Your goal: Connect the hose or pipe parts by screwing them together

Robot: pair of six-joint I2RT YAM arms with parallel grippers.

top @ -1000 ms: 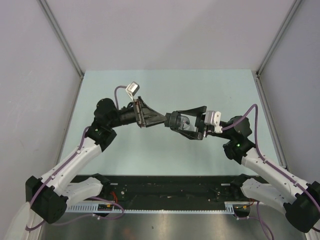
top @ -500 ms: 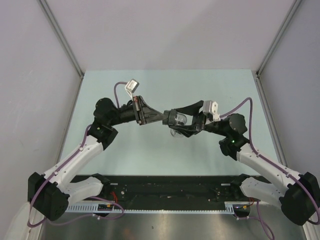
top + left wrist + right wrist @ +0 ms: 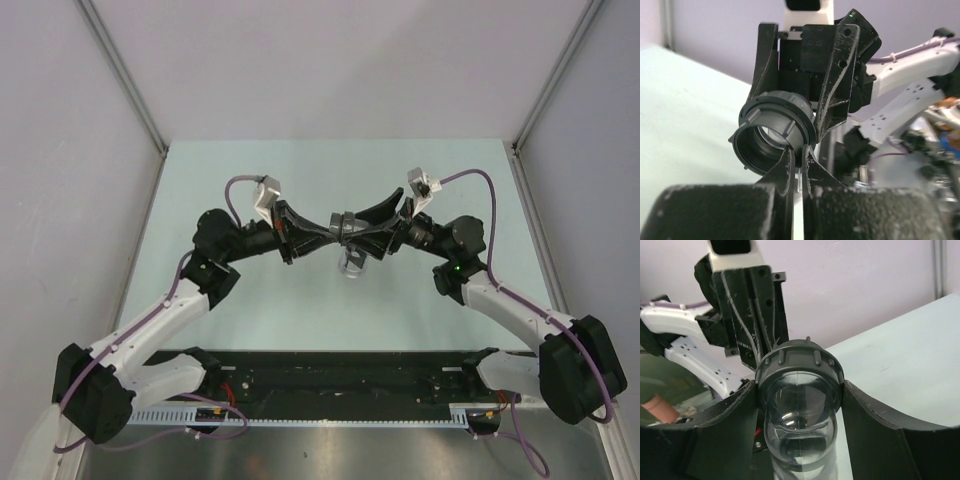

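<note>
Right hand (image 3: 801, 412) clamps the ribbed fitting (image 3: 799, 371); left hand (image 3: 799, 167), fingers together, sits at its rim.

Right gripper (image 3: 800, 390): fingers (image 3: 880, 432) clamp the fitting (image 3: 800, 367) from both sides at its grey ribbed collar, with the clear dome below the collar facing the camera. Left gripper (image 3: 771, 342), black and scratched, stands close behind the collar, its tips hidden by it. Pale green table (image 3: 910, 355) lies at right and the lilac wall (image 3: 855, 285) is behind.
</note>
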